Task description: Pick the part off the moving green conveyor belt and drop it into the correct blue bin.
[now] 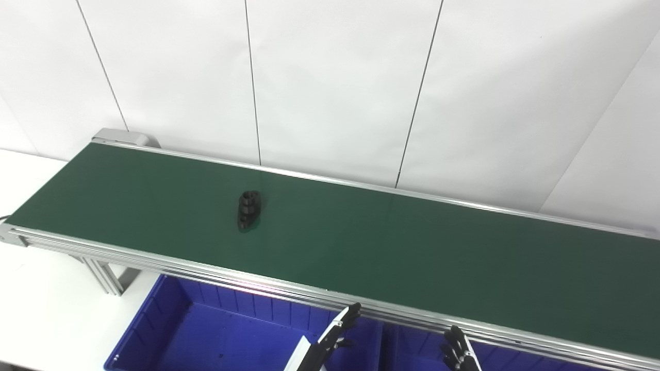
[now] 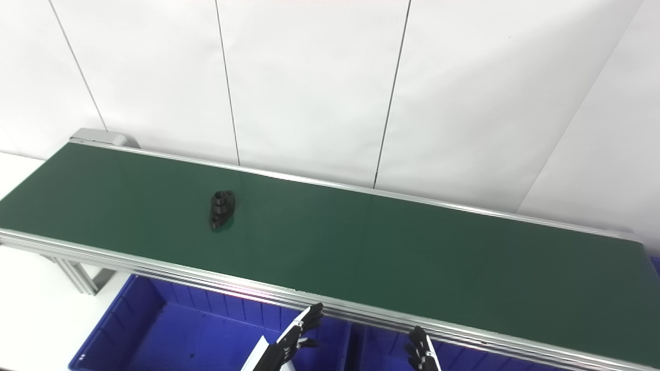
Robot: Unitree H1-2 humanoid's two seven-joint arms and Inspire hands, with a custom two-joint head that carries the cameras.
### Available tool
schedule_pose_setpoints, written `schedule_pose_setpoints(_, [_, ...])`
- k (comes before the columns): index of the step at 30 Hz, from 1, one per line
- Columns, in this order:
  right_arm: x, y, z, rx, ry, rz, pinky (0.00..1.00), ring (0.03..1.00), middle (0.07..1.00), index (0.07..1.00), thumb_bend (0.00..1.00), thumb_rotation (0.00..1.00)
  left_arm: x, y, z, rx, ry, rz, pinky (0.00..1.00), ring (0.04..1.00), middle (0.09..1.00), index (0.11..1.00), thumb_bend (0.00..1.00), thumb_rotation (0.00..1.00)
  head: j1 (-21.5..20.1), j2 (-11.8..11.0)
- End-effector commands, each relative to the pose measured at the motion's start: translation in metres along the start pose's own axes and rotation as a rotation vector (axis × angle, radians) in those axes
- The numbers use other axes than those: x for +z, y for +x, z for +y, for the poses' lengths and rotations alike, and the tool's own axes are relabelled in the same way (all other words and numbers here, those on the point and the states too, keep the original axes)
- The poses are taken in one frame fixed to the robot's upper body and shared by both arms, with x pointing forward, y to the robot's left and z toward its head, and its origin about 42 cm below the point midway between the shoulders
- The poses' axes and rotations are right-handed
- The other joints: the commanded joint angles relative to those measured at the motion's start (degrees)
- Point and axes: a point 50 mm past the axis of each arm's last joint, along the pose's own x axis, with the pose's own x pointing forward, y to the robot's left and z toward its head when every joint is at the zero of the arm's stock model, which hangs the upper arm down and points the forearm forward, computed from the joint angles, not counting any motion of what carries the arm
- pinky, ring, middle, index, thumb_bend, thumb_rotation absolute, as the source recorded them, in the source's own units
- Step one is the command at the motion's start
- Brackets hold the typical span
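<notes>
A small black part with round bosses lies on the green conveyor belt, left of the middle; it also shows in the right eye view. My left hand is low at the bottom edge, over the left blue bin, fingers apart and empty, well below and right of the part. My right hand is at the bottom edge over a second blue bin, fingers spread and empty. Both hands are in front of the belt's near rail.
The belt's aluminium rail runs between the hands and the belt. A grey motor housing sits at the belt's far left end. A white wall stands behind. A white table lies at the left.
</notes>
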Motion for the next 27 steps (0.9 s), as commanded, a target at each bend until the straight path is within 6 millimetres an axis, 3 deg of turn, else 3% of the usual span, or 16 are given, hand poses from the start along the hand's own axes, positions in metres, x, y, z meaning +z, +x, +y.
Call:
schedule_pose_setpoints(1, [0.009,0.007,0.0,0.002,-0.003,-0.083,0.93,0.923,0.95,0.973,0.79,1.0,0.013,0.01,-0.005,0.009,-0.013,-0.082,0.81,0.93,0.94,0.944,0.93,0.81,-0.1,0.1])
schedule_pose_setpoints(18, [0.02,0.014,-0.004,-0.012,0.036,-0.133,0.92,0.918,0.942,0.977,0.83,1.0,0.014,0.023,-0.006,-0.001,-0.012,-0.094,0.79,0.929,0.957,0.959,0.95,0.8,-1.4,1.2])
schedule_pose_setpoints(27, [0.051,0.017,-0.016,-0.035,0.051,-0.251,0.88,0.903,0.939,0.971,0.84,1.0,0.015,0.03,-0.012,-0.012,-0.02,-0.101,0.83,0.95,0.962,0.968,0.96,0.81,-1.7,1.5])
